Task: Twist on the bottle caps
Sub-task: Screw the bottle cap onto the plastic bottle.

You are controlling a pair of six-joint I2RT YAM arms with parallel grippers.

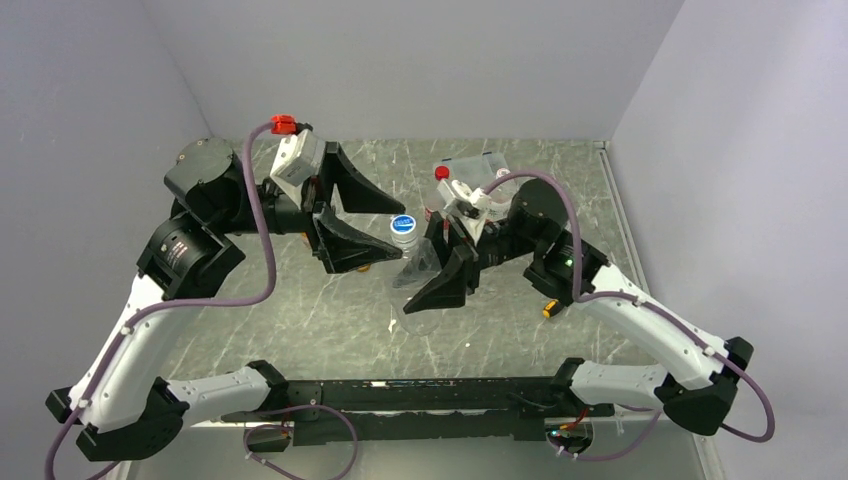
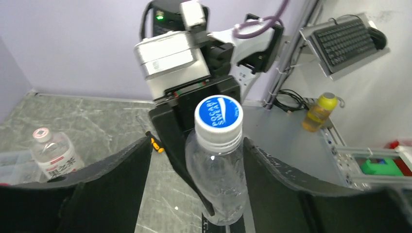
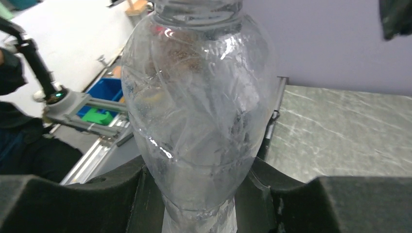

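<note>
L gripper (image 2: 197, 141): fingers (image 2: 111, 184) apart, one each side of blue cap (image 2: 218, 114). Gap visible on one side only, other finger right up against cap. Cap sits on neck of clear bottle (image 2: 216, 179), printed face toward L wrist cam.

R gripper (image 3: 199, 167): fingers (image 3: 73, 204) clamped on lower body of same bottle, thin wall creased at the grip.

Bottle position: approx mid-table, between the two arms. Base prob. off the table (image 1: 300, 310), but top view is unclear there.

Outward:
- White-labelled bottle (image 2: 56, 158) w/ pale cap stands on table, well apart from both grippers.
- Red-capped bottle (image 1: 441, 175) at back, just beside clear compartment box (image 1: 485, 165), behind R arm.
- Small orange item (image 1: 550, 307) on table near R forearm, too small to ID.
</note>
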